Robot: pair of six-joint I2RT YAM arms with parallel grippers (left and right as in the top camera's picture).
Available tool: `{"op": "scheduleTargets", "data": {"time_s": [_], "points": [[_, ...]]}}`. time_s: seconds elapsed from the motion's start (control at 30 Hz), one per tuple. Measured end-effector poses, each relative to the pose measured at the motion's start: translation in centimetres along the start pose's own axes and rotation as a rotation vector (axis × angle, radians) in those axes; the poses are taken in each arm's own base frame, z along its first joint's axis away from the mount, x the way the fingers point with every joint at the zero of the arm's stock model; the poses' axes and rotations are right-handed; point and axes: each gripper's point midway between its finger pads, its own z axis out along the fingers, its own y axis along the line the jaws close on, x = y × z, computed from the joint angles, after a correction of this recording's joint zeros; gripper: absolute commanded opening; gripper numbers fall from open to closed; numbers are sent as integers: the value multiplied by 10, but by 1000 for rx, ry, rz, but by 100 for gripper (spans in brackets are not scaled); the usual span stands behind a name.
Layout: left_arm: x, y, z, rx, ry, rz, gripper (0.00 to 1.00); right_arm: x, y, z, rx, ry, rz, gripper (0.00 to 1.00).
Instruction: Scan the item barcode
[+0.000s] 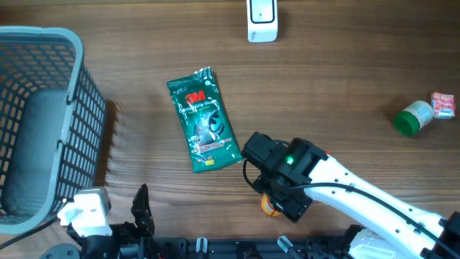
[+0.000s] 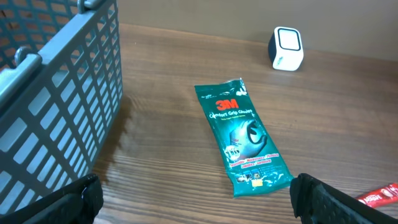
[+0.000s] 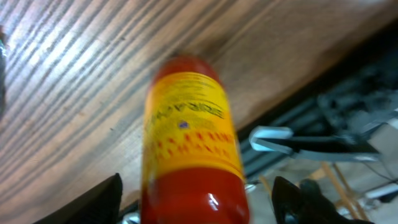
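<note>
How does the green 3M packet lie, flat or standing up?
Flat. The green 3M packet lies label up on the table, its whole front showing from overhead.

Brown wood grain is shown by the surface. The packet is printed dark green with a red logo. A grey-blue grid is formed by the basket. The scanner is coloured white, and the red bottle is banded by a yellow label

Counted: 1 grey plastic lattice basket, 1 green foil 3M packet, 1 white boxy scanner, 1 green round container, 1 small red sachet, 1 red-and-yellow labelled bottle.
</note>
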Motion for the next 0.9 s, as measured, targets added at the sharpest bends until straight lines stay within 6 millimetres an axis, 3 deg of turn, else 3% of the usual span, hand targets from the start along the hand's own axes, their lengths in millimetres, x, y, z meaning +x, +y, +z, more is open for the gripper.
{"op": "scheduleTargets", "data": {"time_s": [0.13,0.27,0.33,0.43,0.67,0.9], "points": [[0,0,0,0,0,0,100,3,9,6,-55,24,18,60],[0,0,0,0,0,0,100,4,6,7,-55,28,48,47],[0,0,0,0,0,0,100,4,6,7,-55,28,53,36],[0,0,0,0,0,0,100,3,7,6,-61,27,27,29],[0,0,0,0,0,0,100,-9,14,-2,-92,6,-156,31],[0,0,0,0,0,0,100,-45,58,-63,-297,-64,-320,38]]}}
